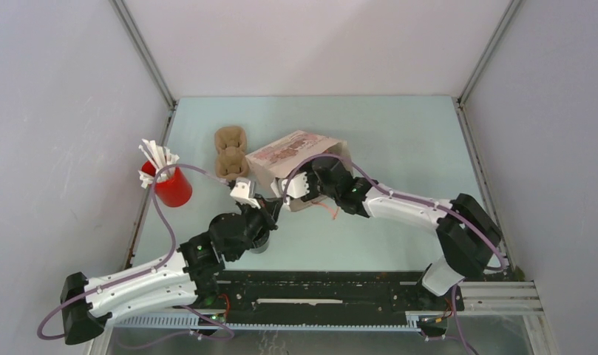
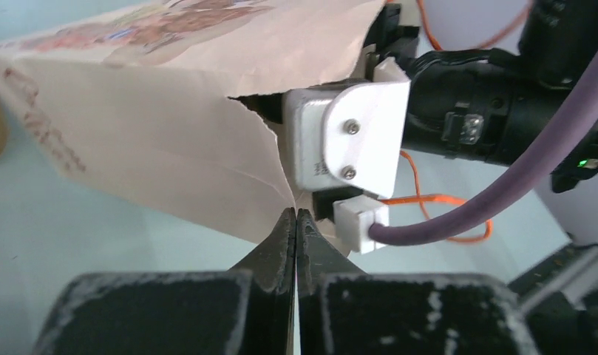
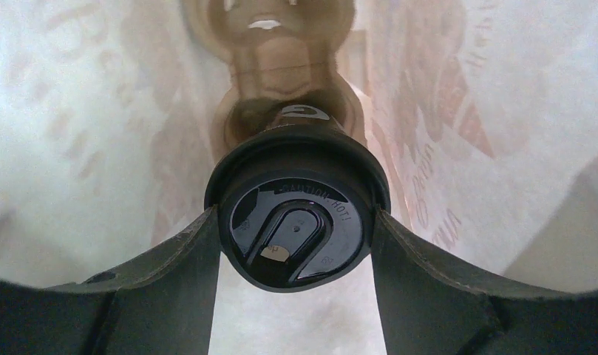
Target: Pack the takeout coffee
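A black takeout coffee (image 3: pixel 299 174) with a round lid sits between the fingers of my right gripper (image 3: pixel 296 222), which grips its rim. Both are inside a pink printed paper bag (image 1: pixel 288 151) tilted with its mouth held up off the table, so the top view hides the cup and fingers. White bag walls (image 3: pixel 74 148) surround the cup. My left gripper (image 2: pixel 296 213) is shut, pinching the lower edge of the bag's mouth (image 2: pixel 273 185), right beside the right wrist (image 2: pixel 347 140). In the top view the left gripper (image 1: pixel 276 201) sits just below the bag's opening.
A brown moulded-pulp carrier (image 1: pixel 230 151) lies against the bag's left end; a brown shape (image 3: pixel 281 66) shows past the cup. A red cup with white sticks (image 1: pixel 174 186) stands at the left. A dark round thing (image 1: pixel 261 244) is partly hidden under my left arm.
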